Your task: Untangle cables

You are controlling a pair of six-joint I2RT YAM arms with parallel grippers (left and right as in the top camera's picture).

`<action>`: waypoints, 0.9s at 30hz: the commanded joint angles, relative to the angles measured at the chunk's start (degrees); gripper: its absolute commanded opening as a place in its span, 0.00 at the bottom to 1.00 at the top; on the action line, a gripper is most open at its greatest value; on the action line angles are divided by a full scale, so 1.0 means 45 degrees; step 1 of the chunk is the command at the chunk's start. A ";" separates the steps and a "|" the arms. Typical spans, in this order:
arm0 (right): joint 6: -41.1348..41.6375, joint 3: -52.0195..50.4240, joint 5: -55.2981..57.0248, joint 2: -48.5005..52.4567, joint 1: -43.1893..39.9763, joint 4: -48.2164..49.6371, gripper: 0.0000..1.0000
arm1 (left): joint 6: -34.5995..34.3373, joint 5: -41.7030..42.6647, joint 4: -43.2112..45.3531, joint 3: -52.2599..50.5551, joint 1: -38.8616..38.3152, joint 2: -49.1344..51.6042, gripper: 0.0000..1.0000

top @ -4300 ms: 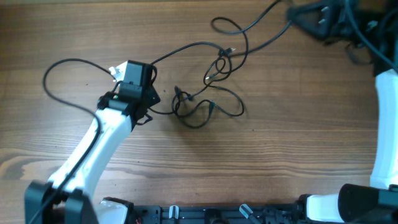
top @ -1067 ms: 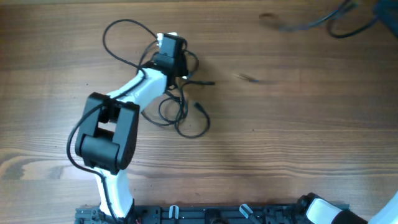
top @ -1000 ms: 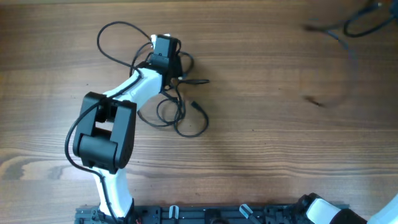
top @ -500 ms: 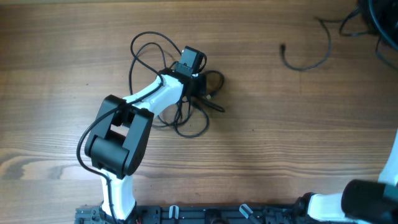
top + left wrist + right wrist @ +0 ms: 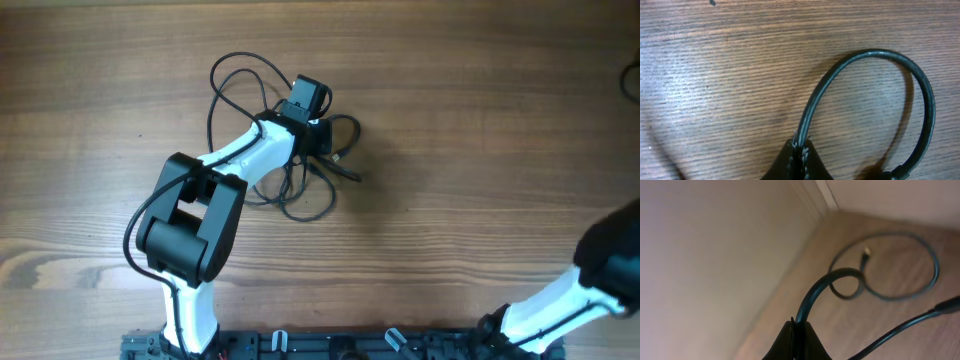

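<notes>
In the overhead view a clump of thin black cables [image 5: 300, 185] lies left of centre, with loops reaching up to the left [image 5: 225, 75]. My left gripper [image 5: 320, 135] sits over the clump's upper right. In the left wrist view it [image 5: 800, 156] is shut on one black cable [image 5: 865, 54] that arcs in a loop over the wood. My right gripper [image 5: 797, 327] is shut on another black cable [image 5: 827, 282], held up in the air. Below it a loose loop [image 5: 920, 287] with a small plug end [image 5: 867, 255] lies on the wood. The right gripper itself is outside the overhead view.
The right arm [image 5: 600, 270] crosses the overhead view's lower right corner. A short piece of black cable [image 5: 630, 80] shows at the right edge. A pale wall [image 5: 715, 255] fills the left of the right wrist view. The arms' mounting rail [image 5: 340, 345] runs along the front edge.
The loose cable that lay at the top right has gone almost out of the overhead view. The right arm now shows at the lower right. The left arm and the clump have moved.
</notes>
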 commanded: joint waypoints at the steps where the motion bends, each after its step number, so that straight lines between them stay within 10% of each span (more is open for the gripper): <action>1: -0.0384 0.0083 -0.0845 0.1792 0.0107 -0.0452 0.05 | -0.0068 0.0068 -0.0044 -0.0151 -0.0058 -0.0044 0.04; 2: -0.0787 0.0083 -0.1059 0.2157 0.0151 -0.0559 0.12 | -0.0068 0.0068 -0.0044 -0.0151 -0.0058 -0.0044 0.04; 3: -0.0991 0.0083 -0.1331 0.2375 0.0170 -0.0617 0.72 | -0.0068 0.0068 -0.0044 -0.0151 -0.0058 -0.0044 0.04; 4: -0.0991 0.0083 -0.1307 0.2414 0.0170 -0.0724 1.00 | -0.0068 0.0068 -0.0044 -0.0151 -0.0058 -0.0044 0.04; 12: 0.0204 0.0131 -0.5561 -0.0874 0.0262 -0.1015 1.00 | -0.0068 0.0068 0.0170 -0.0146 -0.0058 -0.0068 0.25; 15: 0.0146 0.0126 -0.6033 -0.2667 0.1103 -0.2278 1.00 | -0.0068 0.0112 -0.0107 0.0121 -0.0058 -0.1302 0.54; 16: 0.0063 0.0126 -0.6023 -0.3264 0.1826 -0.3453 1.00 | -0.0068 0.0112 -0.0534 0.0214 -0.0058 -0.2492 1.00; 21: -0.2273 0.0126 -0.6033 -0.3473 0.4663 -0.6572 1.00 | -0.2273 -0.0452 -0.4211 0.0214 0.1209 -0.7451 1.00; 27: -0.4022 -0.0005 -0.4255 -0.3381 0.7834 -0.8111 1.00 | -0.4367 -0.0024 -0.6785 -0.0500 0.3157 -0.7941 1.00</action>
